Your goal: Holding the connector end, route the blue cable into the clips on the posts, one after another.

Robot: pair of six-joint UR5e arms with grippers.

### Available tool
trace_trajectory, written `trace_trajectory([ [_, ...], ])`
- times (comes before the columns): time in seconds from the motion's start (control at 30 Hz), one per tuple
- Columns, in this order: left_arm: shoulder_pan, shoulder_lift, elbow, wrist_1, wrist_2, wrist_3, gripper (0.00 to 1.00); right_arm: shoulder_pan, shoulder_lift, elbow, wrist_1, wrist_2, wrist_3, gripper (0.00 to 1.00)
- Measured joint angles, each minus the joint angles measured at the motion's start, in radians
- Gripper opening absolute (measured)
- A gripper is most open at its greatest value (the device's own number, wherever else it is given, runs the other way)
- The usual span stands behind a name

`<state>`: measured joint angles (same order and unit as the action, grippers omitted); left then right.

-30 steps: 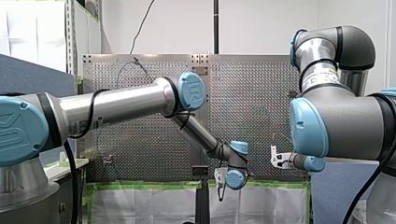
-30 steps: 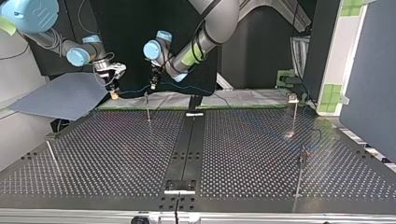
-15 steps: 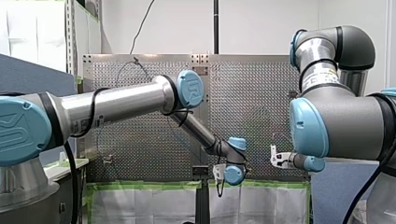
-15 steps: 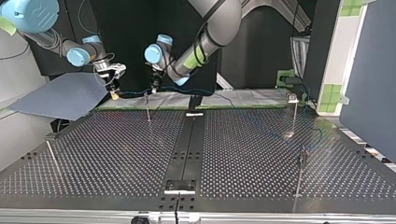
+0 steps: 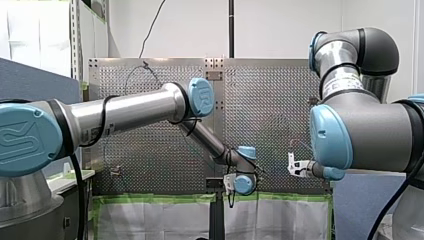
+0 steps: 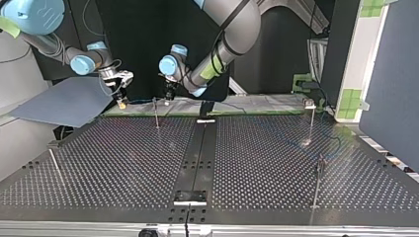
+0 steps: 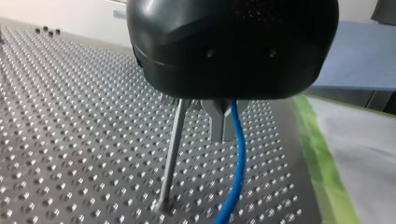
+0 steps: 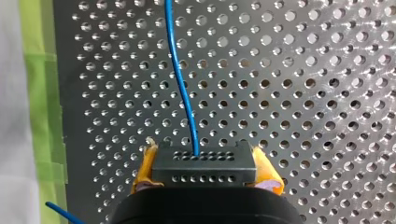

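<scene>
The black housing of my left gripper [image 7: 223, 135] is covering the top of the thin metal post [image 7: 170, 158] and the upper run of the thin blue cable [image 7: 238, 154], which the left wrist view's edge is cutting off. The black perforated connector block [image 8: 203, 161] is hiding the inner faces of the yellow pads [image 8: 145, 165] of my right gripper [image 8: 204, 163]. In the top view, the posts' small clips [image 6: 310, 103] are showing too small to read.

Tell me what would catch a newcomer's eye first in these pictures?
Most striking is the blue cable, bright against the perforated table. It runs from a black connector clamped between the yellow pads of my right hand. In the top view both arms reach to the table's far edge, where my left hand hovers beside a thin post.
</scene>
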<state>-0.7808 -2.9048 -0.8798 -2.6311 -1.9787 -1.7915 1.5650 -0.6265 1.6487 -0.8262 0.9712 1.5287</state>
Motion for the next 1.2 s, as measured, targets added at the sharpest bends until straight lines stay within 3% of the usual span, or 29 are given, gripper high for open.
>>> trace_trajectory([
  [0.37, 0.040, -0.013, 0.050, -0.015, 0.044, -0.001, 0.00, 0.012, 0.001, -0.034, 0.119, 0.100, 0.013, 0.00],
  [0.57, 0.057, -0.014, 0.057, -0.018, 0.074, -0.007, 0.00, 0.014, 0.001, -0.035, 0.142, 0.135, 0.013, 0.00],
  [0.87, 0.079, -0.031, 0.104, -0.030, 0.109, -0.044, 0.00, 0.020, 0.005, -0.045, 0.129, 0.148, 0.023, 0.00],
  [1.1, 0.076, -0.067, 0.168, -0.077, 0.111, -0.048, 0.00, 0.027, 0.024, -0.088, 0.142, 0.153, 0.034, 0.00],
  [1.2, 0.077, -0.073, 0.182, -0.083, 0.110, -0.049, 0.00, 0.027, 0.048, -0.115, 0.159, 0.154, 0.026, 0.00],
])
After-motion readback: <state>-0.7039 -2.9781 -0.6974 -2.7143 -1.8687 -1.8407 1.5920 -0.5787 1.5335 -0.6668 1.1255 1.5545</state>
